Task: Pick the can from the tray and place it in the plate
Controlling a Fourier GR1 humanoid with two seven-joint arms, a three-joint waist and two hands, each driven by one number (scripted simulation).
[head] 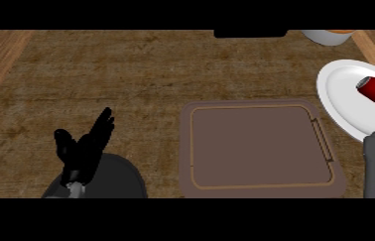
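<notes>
A brown, mottled table (110, 71) is filling your view, with paler wood strips running along its left and right edges. Near the middle, the brown tray (260, 185) is lying flat with nothing on its inner surface. To its upper right, the white plate (341, 93) is sitting at the picture's right edge, partly cut off. The red can (367, 88) is lying on its side on that plate, only its near end showing before the frame cuts it. Your left hand (84, 146) is resting at the lower left, fingers straight and pointing up, holding nothing and well apart from the tray. Of your right arm, only a grey forearm (369, 165) is showing at the right edge below the plate; the right hand itself is out of view, so you cannot tell from here whether it is open or closed. At the top edge, a dark object (249, 33) and a pale bowl with something orange in it (330, 35) are peeking in. Judging by how things lie, the placing step is looking done or nearly so. Your next move is probably calling for clearing the right arm away without nudging the plate or rolling the can.
</notes>
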